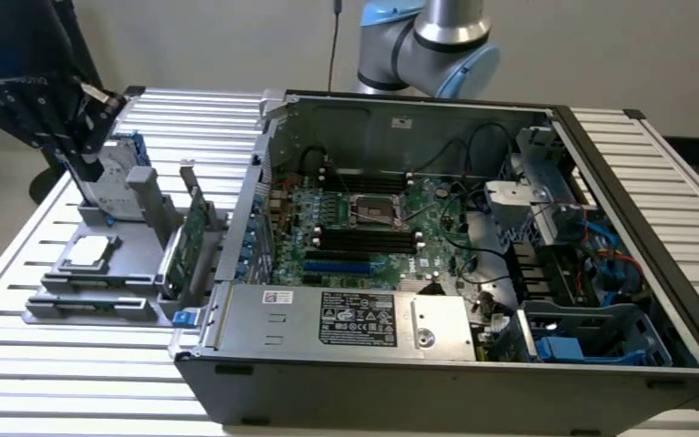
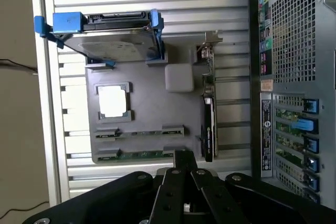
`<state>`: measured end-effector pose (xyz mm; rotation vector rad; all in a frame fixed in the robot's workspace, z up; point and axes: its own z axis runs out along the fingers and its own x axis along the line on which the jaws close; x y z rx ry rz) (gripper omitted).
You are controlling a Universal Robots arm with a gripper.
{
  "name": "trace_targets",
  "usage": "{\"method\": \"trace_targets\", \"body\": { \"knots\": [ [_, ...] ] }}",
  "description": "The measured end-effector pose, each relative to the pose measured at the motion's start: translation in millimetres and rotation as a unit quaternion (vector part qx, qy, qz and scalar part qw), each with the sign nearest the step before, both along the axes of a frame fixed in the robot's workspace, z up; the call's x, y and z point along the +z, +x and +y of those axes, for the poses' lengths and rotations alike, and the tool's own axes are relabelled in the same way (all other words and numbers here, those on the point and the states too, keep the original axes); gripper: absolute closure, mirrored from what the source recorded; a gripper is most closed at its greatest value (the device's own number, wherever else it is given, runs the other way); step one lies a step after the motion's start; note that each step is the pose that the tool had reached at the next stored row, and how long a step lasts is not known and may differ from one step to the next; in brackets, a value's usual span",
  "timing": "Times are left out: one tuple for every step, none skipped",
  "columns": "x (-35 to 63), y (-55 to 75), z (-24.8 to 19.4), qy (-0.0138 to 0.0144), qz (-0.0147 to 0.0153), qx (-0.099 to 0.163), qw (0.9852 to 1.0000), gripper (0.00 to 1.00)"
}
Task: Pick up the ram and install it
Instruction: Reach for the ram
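Note:
The ram [image 2: 140, 155] is a thin green stick lying in a slot at the edge of the grey parts fixture [image 2: 152, 114]; in the exterior view that slot is at the fixture's front [image 1: 92, 304]. My gripper [image 1: 88, 168] hangs high above the front of the fixture, over at the ram end. In the wrist view the black fingers [image 2: 184, 157] are pressed together with nothing between them, their tips just over the fixture's ram end. The open computer case [image 1: 447, 237] shows the motherboard's black memory slots [image 1: 368, 238].
On the fixture sit a silver hard drive in a blue caddy [image 2: 115, 40], a square processor [image 2: 113, 100] and an upright green expansion card [image 1: 192, 241]. The case wall [image 2: 291, 77] stands close beside the fixture. The table is ribbed metal slats [image 1: 70, 364].

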<state>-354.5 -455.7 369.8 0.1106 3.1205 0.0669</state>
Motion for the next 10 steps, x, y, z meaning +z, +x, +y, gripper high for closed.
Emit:
{"method": "trace_targets", "body": {
  "knots": [
    [-0.5,-2.1,-0.5,-0.0003,0.0002,0.000,1.0000,0.89],
    [-0.9,-4.3,-1.1,-0.0006,0.0004,0.000,1.0000,0.89],
    [-1.4,-6.4,-1.6,-0.0009,0.0006,0.000,1.0000,0.89],
    [-2.0,-8.6,-2.1,-0.0011,0.0009,0.000,1.0000,0.89],
    [-2.4,-10.7,-2.7,-0.0015,0.0011,0.000,1.0000,0.89],
    [-2.9,-12.7,-3.2,-0.0017,0.0014,0.000,1.0000,0.89],
    [-3.4,-14.6,-3.8,-0.0020,0.0017,0.000,1.0000,0.89],
    [-4.0,-16.7,-4.3,-0.0023,0.0020,0.000,1.0000,0.89],
    [-4.4,-18.6,-4.9,-0.0026,0.0023,0.000,1.0000,0.89],
    [-4.9,-20.5,-5.4,-0.0028,0.0027,0.000,1.0000,0.89]
  ]
}}
